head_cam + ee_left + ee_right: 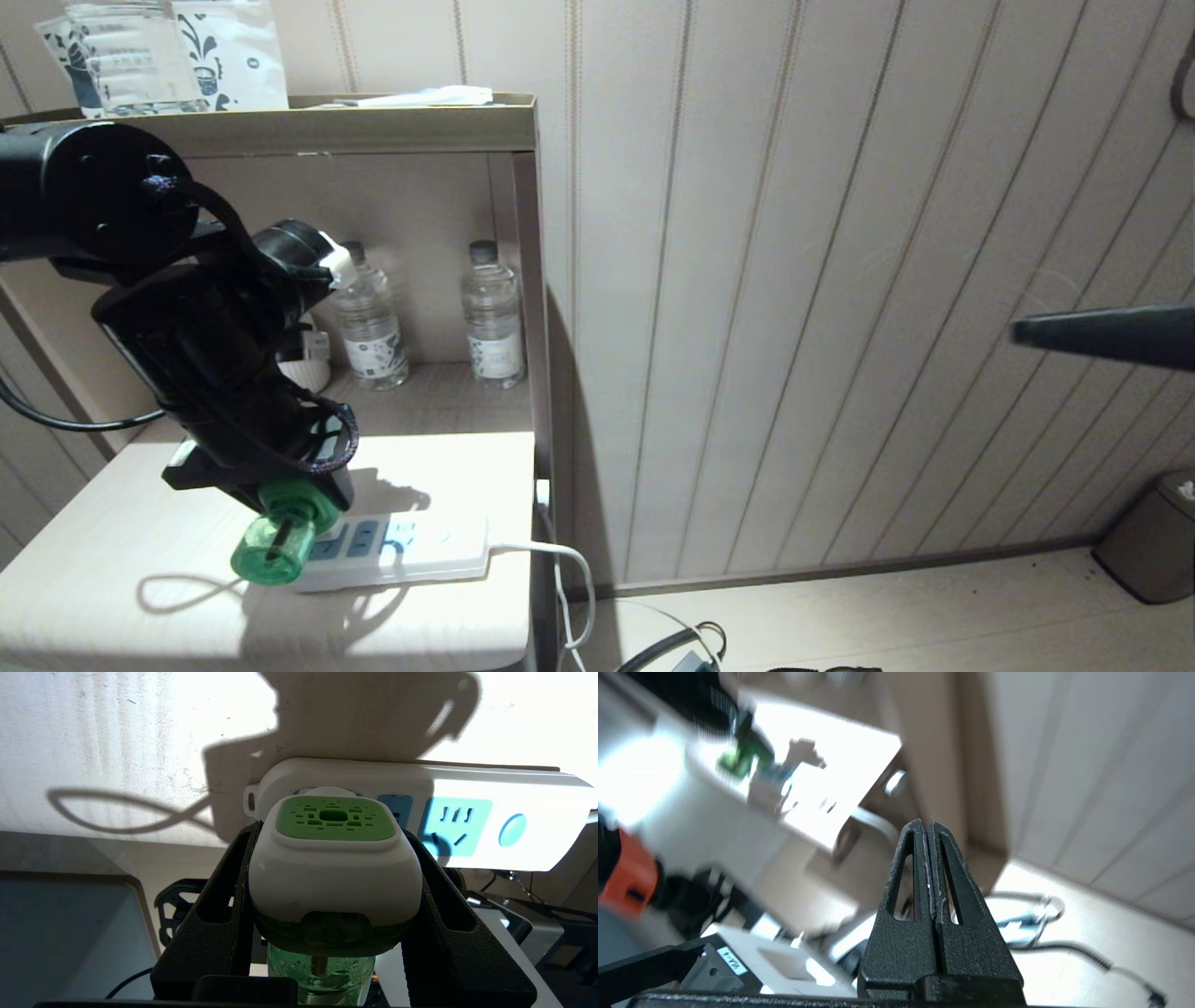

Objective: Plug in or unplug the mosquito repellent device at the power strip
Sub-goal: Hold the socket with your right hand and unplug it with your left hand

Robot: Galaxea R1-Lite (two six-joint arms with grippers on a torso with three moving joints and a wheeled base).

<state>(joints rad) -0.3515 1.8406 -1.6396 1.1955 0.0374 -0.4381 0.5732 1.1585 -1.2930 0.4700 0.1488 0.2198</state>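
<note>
1. The left end effector [334, 877] is clamped on the mosquito repellent device [334, 858], one black finger on each side of its white cap. In the head view this pair sits at the lower left of the frame, the green bottle [275, 546] pointing out toward the camera.

2. The device is at the near end of the power strip [401, 551], lower centre-left of the head view. From the left wrist view its white cap covers the strip's end socket; whether the pins are fully seated, partly in or just clear of the socket, I cannot tell, as the cap hides the joint.

3. The strip lies flat on the white bench [112, 560], its blue outlets [455, 826] free beside the device, and its white cable [560, 569] drops over the bench edge toward the floor.

4. The right end effector [931, 868] is clenched with nothing between its fingers, and it hangs out over the floor, well apart from the bench. In the head view it shows as a dark blade at the right edge [1102, 336].

5. Behind the bench, upper centre-left, two clear water bottles [490, 317] stand on a wooden shelf [448, 397].

6. My judgement: the task is at its core step, the device gripped right at the socket. What is left is either a firm push home or a straight pull out, then letting go.
</note>
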